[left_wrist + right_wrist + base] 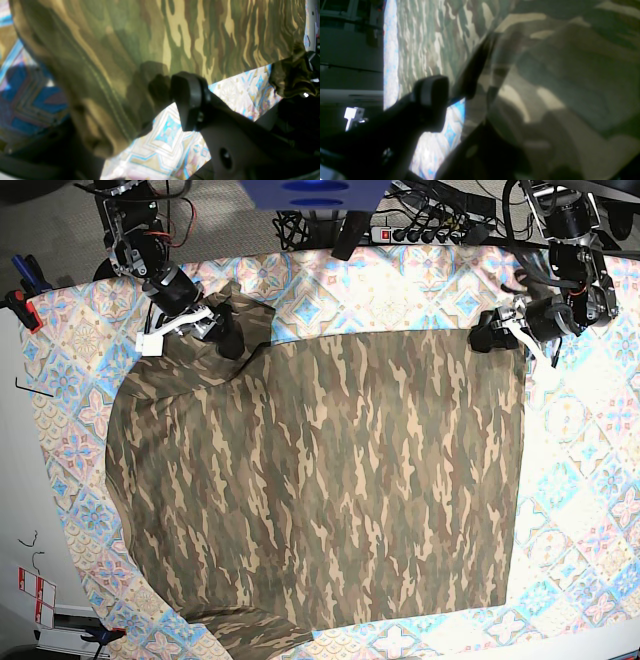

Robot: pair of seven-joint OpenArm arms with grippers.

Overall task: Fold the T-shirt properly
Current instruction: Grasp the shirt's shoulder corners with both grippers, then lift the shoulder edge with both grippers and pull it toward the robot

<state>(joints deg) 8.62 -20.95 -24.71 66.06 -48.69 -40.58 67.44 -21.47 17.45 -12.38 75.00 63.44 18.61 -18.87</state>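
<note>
The camouflage T-shirt (330, 480) lies spread across the patterned tablecloth (585, 480), with sleeves toward the left and hem at the right. My right gripper (218, 330) is at the far-left sleeve, shut on a raised bunch of the cloth. In its wrist view, the T-shirt (570, 75) drapes over one finger, and only the other black finger (432, 92) of the gripper (455, 96) shows. My left gripper (492, 332) is shut on the far-right hem corner. There too, the T-shirt (200, 32) covers one finger beside the visible finger (187, 100) of the gripper (170, 92). The far edge runs straight between the two grippers.
A power strip and cables (430, 230) lie beyond the table's back edge. A clamp (22, 302) holds the tablecloth at the left edge. Bare tablecloth (165, 140) shows below the left gripper and along the table's right side.
</note>
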